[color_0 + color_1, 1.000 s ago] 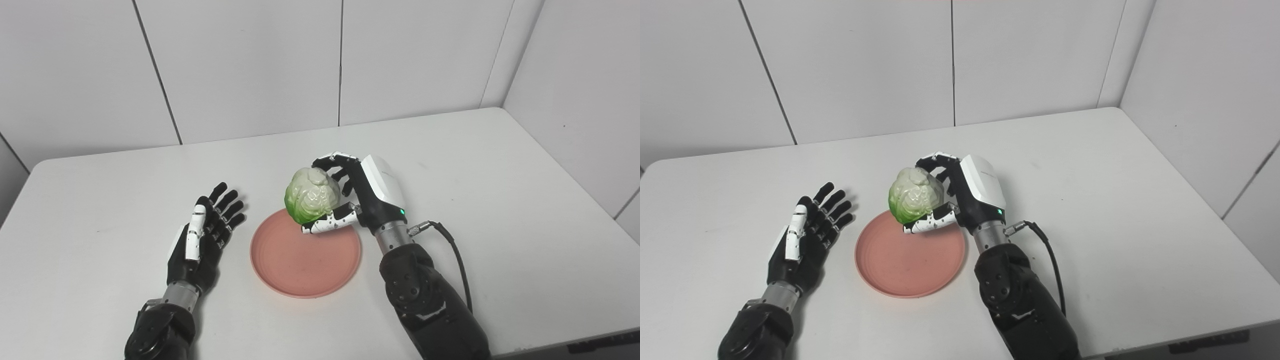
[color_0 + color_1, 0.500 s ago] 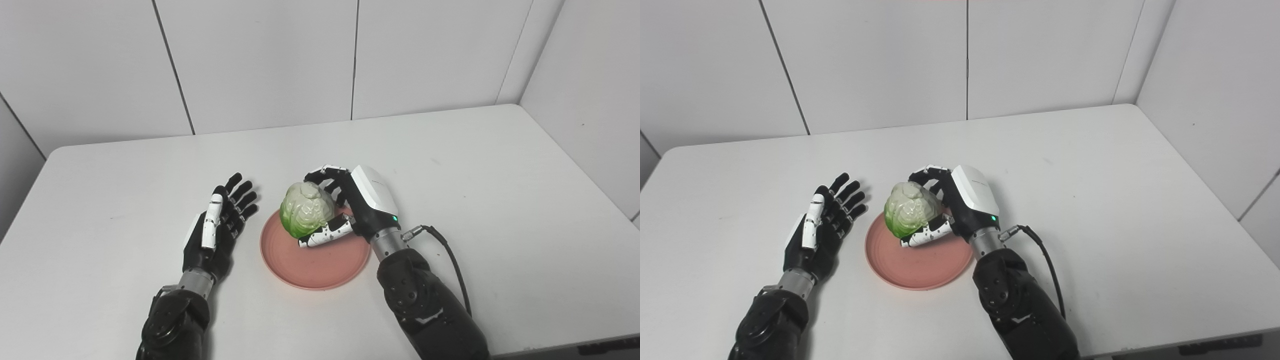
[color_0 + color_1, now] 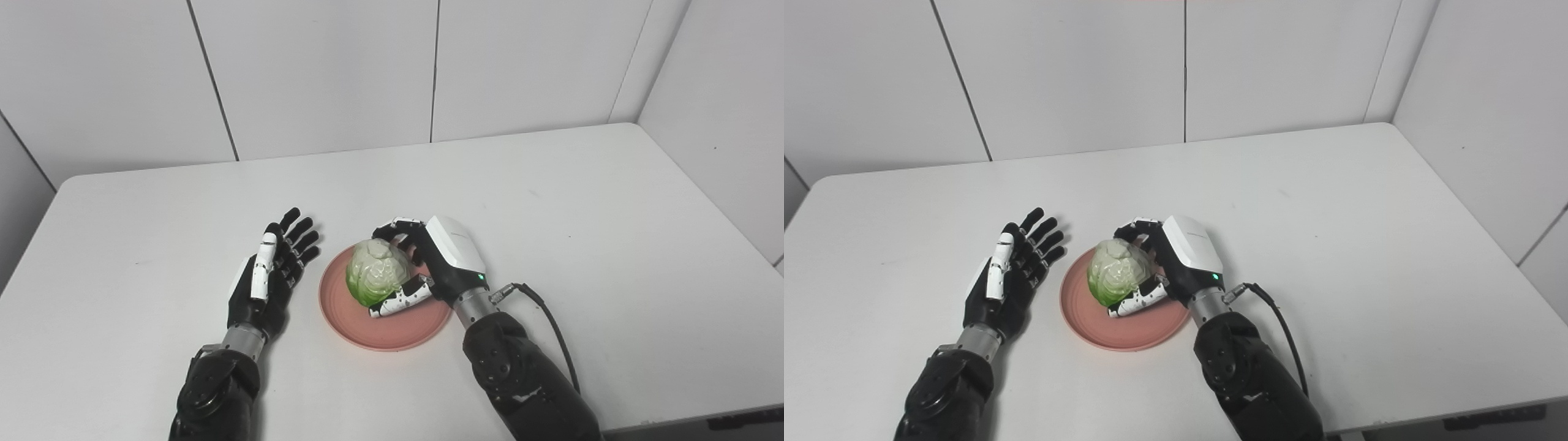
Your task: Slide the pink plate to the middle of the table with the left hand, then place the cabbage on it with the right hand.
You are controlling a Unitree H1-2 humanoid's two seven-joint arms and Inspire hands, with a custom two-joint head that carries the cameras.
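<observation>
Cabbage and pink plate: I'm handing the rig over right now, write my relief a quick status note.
Left hand: open, holding nothing, beside the pink plate's left edge, apart from it.
Right hand: shut on the cabbage, over the plate.
Pink plate: near the middle of the table, so the slide looks done.
Cabbage: low over the plate; contact cannot be told.
Left: set it down if needed, open the right hand, withdraw.
</observation>
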